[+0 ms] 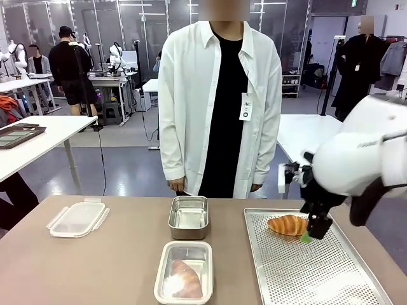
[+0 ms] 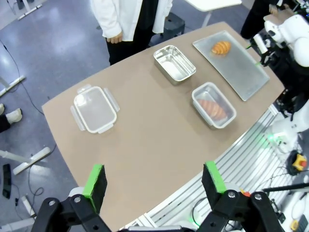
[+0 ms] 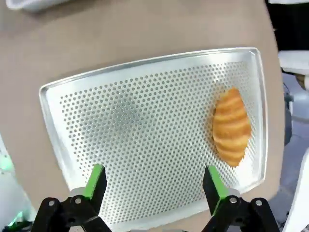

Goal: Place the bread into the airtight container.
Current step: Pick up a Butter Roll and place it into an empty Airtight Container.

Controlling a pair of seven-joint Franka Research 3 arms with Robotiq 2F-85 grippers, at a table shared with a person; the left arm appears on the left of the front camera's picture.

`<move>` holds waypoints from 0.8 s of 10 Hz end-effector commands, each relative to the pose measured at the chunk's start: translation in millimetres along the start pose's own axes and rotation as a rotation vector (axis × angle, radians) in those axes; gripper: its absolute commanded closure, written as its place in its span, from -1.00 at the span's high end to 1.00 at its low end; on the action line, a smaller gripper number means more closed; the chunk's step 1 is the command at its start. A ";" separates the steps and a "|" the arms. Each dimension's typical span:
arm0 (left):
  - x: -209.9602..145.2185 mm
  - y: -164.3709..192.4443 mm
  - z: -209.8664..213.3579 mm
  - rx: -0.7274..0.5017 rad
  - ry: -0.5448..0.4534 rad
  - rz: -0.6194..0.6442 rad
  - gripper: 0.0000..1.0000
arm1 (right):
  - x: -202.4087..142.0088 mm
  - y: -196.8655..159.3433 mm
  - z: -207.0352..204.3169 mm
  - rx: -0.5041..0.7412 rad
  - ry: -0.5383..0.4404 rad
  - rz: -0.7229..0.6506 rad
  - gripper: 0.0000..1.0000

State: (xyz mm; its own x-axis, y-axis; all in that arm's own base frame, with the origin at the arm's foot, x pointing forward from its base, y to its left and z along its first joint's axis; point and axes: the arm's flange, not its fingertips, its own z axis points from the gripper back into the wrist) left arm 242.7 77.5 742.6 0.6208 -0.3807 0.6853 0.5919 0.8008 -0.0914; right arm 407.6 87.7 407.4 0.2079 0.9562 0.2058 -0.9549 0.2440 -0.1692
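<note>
Here, right gripper (image 3: pixel 153 171), jaws spread and empty, above the tray (image 3: pixel 135 121); a croissant (image 3: pixel 231 126) lies just beyond one fingertip (image 3: pixel 212 180), not yet grasped. Farther off, the clear container (image 1: pixel 184 244) already holds a second croissant (image 1: pixel 186 279).

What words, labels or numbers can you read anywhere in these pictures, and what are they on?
Tag on the person's white shirt: a few dark letters, too small to read reliably.
Perforated tray, metal container, clear container, lid, tray croissant, boxed croissant: no print to be seen on any of them.
</note>
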 end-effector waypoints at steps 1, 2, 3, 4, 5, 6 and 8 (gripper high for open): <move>0.1 -0.6 1.3 -0.004 0.004 -0.015 1.00 | -4.8 -28.0 -8.8 0.028 0.016 0.039 1.00; 0.1 -0.6 1.3 -0.004 0.004 -0.015 1.00 | -9.1 -25.8 -7.1 0.000 0.022 0.018 1.00; 0.1 -0.6 1.3 -0.004 0.004 -0.015 1.00 | 0.8 -8.8 -13.8 0.021 0.015 0.020 1.00; 0.1 -0.6 1.3 -0.004 0.004 -0.015 1.00 | 0.8 -8.8 -13.8 0.021 0.015 0.020 1.00; 0.1 -0.6 1.3 -0.004 0.004 -0.015 1.00 | 0.8 -8.8 -13.8 0.021 0.015 0.020 1.00; 0.1 -0.6 1.3 -0.004 0.004 -0.015 1.00 | 0.8 -8.8 -13.8 0.021 0.015 0.020 1.00; 0.1 -0.6 1.3 -0.004 0.004 -0.015 1.00 | 1.1 -13.0 -14.7 0.020 0.020 0.025 1.00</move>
State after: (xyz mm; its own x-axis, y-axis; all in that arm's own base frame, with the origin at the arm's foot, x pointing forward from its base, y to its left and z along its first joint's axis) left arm 242.7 77.4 742.6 0.6209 -0.3807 0.6852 0.5919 0.8008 -0.0915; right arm 422.4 88.2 395.8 0.1869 0.9654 0.1820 -0.9641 0.2158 -0.1548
